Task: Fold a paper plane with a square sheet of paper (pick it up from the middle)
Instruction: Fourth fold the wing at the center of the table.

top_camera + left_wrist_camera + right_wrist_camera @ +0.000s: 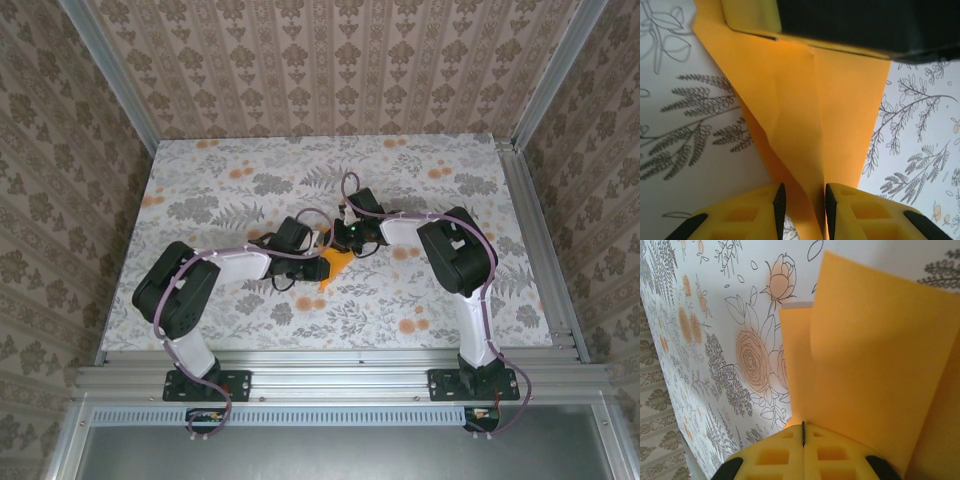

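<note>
Left tool (802,207): the jaws stood a narrow gap apart; a creased ridge of the sheet of paper (805,115) ran between the pads; whether the pads pressed on it could not be told. The sheet was bright orange and already folded to a tapering outline; it extended forward from the left tool to the right tool (803,432), and appeared raised off the table (200,300) between the two. Right tool: the jaws were fully closed, pinching the sheet's edge at the fingertips; ahead of that tool the paper rose as a broad flat panel.

Handling, as a judgement: the sheet was very light, thin and limp; it would sag across an unsupported span, tear if the tools pulled apart, and slip from a loose pinch; any crease would set for good. Recommended hold: on the centre crease, where doubled layers gave stiffness; pinch close to the fingertips.

Surface: a flat table under a matte floral cloth; the printed orange blooms (415,325) were close in colour to the paper. Room: patterned wall panels (330,70) stood ahead of and to either side of the tools; an aluminium rail (340,375) ran behind them at the arm bases.
</note>
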`<control>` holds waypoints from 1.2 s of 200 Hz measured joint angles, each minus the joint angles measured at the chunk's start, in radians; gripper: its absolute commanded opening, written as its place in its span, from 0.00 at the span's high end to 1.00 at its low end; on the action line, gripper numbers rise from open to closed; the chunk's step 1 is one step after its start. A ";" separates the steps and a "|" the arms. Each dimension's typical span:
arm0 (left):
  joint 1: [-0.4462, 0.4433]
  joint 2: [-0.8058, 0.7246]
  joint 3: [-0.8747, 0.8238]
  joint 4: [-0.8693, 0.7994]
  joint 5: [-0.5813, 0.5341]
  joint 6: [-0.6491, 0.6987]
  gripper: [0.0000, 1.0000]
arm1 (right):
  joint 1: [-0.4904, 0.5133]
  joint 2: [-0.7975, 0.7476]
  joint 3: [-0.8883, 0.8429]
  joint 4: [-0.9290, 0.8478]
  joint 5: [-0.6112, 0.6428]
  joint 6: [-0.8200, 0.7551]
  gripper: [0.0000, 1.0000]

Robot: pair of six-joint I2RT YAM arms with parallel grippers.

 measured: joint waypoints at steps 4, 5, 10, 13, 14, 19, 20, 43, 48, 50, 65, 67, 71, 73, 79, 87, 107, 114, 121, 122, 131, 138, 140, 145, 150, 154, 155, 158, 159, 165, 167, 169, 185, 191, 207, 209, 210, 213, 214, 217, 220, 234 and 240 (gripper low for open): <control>0.002 0.001 0.000 0.000 0.000 0.000 0.71 | 0.000 0.000 0.000 0.000 0.000 0.000 0.92; 0.002 0.001 0.000 0.000 0.000 0.000 0.71 | 0.000 0.000 0.000 0.000 0.000 0.000 0.92; 0.002 0.002 0.001 0.000 0.000 0.000 0.72 | 0.000 0.000 0.000 0.000 0.000 0.000 0.92; 0.003 0.003 0.002 0.000 0.000 0.000 0.73 | 0.000 -0.001 -0.001 0.000 0.000 0.000 0.92; 0.003 0.003 0.002 0.000 0.000 0.000 0.73 | 0.000 -0.001 -0.001 0.000 0.000 0.000 0.92; 0.003 0.005 0.003 -0.001 0.000 0.000 0.73 | 0.000 -0.001 -0.001 0.000 0.000 0.000 0.92; 0.003 0.005 0.003 -0.001 0.000 0.000 0.74 | 0.000 -0.001 -0.001 0.000 0.000 0.000 0.92; 0.003 0.012 0.005 0.000 0.000 0.000 0.77 | 0.000 -0.002 -0.001 0.000 0.000 0.000 0.92; 0.005 0.012 0.005 -0.001 0.000 0.000 0.78 | 0.000 -0.002 -0.001 0.000 0.000 0.000 0.92; 0.005 0.013 0.005 -0.001 0.000 0.000 0.78 | 0.000 -0.002 -0.001 0.000 0.000 0.000 0.92; 0.008 0.014 0.005 -0.001 0.001 0.000 0.81 | 0.000 -0.002 -0.001 0.000 0.000 0.000 0.92; 0.008 0.014 0.005 -0.001 0.002 0.000 0.81 | 0.000 -0.002 -0.001 0.000 0.000 0.000 0.92; 0.008 0.015 0.005 -0.001 0.002 0.000 0.81 | 0.000 -0.002 -0.001 0.000 0.000 0.000 0.92; 0.009 0.015 0.005 -0.001 0.002 0.000 0.81 | 0.000 -0.002 -0.001 0.000 0.000 0.000 0.92; 0.009 0.016 0.006 -0.001 0.001 0.000 0.81 | 0.000 -0.002 -0.001 0.000 0.000 0.000 0.92; 0.009 0.019 0.009 -0.003 0.001 0.000 0.82 | 0.000 -0.002 -0.001 0.000 0.000 0.000 0.92; 0.009 0.027 0.021 -0.017 0.002 0.001 0.81 | 0.000 -0.002 -0.001 0.000 0.000 0.000 0.92; 0.009 0.027 0.021 -0.017 0.002 0.001 0.81 | 0.000 -0.002 -0.001 -0.001 0.000 0.000 0.92; 0.009 0.027 0.021 -0.018 0.003 0.001 0.80 | 0.000 -0.002 -0.001 -0.001 0.000 0.000 0.92; 0.009 0.027 0.021 -0.018 0.003 0.001 0.80 | 0.000 -0.002 -0.001 -0.001 0.000 0.000 0.92; 0.009 0.027 0.021 -0.018 0.004 0.001 0.79 | 0.000 -0.002 -0.001 -0.001 0.000 0.000 0.92; 0.009 0.027 0.021 -0.018 0.005 0.001 0.78 | 0.000 -0.002 -0.001 -0.001 0.000 0.000 0.92; 0.009 0.027 0.021 -0.018 0.005 0.001 0.78 | 0.000 -0.002 -0.001 -0.001 0.000 0.000 0.92; 0.009 0.027 0.022 -0.018 0.005 0.001 0.77 | 0.000 -0.002 -0.001 -0.001 0.000 0.000 0.92; 0.009 0.027 0.023 -0.019 0.006 0.001 0.76 | 0.000 -0.002 -0.001 -0.001 0.000 -0.001 0.92; 0.009 0.027 0.024 -0.020 0.008 0.001 0.76 | 0.000 -0.002 -0.001 -0.001 0.000 -0.001 0.92; 0.009 0.027 0.024 -0.020 0.008 0.001 0.76 | 0.000 -0.002 -0.001 -0.001 0.000 -0.001 0.92; 0.009 0.026 0.024 -0.021 0.008 0.001 0.75 | 0.000 -0.002 -0.001 -0.001 0.000 -0.001 0.92; 0.009 0.026 0.025 -0.023 0.008 0.001 0.75 | 0.000 -0.002 -0.001 -0.001 0.000 -0.001 0.92; 0.009 0.026 0.027 -0.026 0.009 0.001 0.75 | 0.000 -0.002 -0.001 -0.001 0.000 -0.001 0.92; 0.009 0.026 0.028 -0.027 0.010 0.001 0.74 | 0.000 -0.002 -0.001 -0.001 0.000 -0.001 0.92; 0.009 0.026 0.030 -0.029 0.010 0.002 0.74 | 0.000 -0.002 -0.001 -0.001 0.000 -0.001 0.93; 0.009 0.026 0.037 -0.039 0.011 0.002 0.74 | 0.000 -0.002 -0.001 -0.001 0.000 -0.001 0.93; 0.009 0.026 0.038 -0.039 0.011 0.001 0.73 | 0.000 -0.002 -0.001 -0.001 0.000 -0.001 0.93; 0.014 0.026 0.040 -0.039 0.015 0.001 0.74 | 0.000 -0.002 -0.001 -0.001 0.000 -0.001 0.93; 0.016 0.026 0.041 -0.038 0.016 0.001 0.74 | 0.000 -0.002 -0.001 -0.001 0.000 -0.001 0.93; 0.016 0.026 0.041 -0.038 0.016 0.001 0.74 | 0.000 -0.002 -0.001 -0.001 0.000 -0.001 0.93; 0.017 0.026 0.042 -0.038 0.016 0.001 0.75 | 0.000 -0.002 -0.001 -0.001 0.000 -0.001 0.93; 0.018 0.026 0.042 -0.038 0.016 0.001 0.75 | 0.000 -0.002 -0.001 -0.001 0.000 -0.001 0.93; 0.020 0.026 0.042 -0.038 0.018 0.001 0.75 | 0.000 -0.002 -0.001 -0.001 0.000 -0.001 0.93; 0.021 0.026 0.043 -0.037 0.020 0.001 0.75 | 0.000 -0.002 -0.001 -0.001 0.000 -0.001 0.93; 0.027 0.026 0.045 -0.037 0.023 0.001 0.75 | 0.000 -0.002 -0.001 -0.001 0.000 -0.001 0.93; 0.029 0.026 0.045 -0.036 0.024 0.001 0.75 | 0.000 -0.002 -0.001 -0.001 0.000 -0.001 0.93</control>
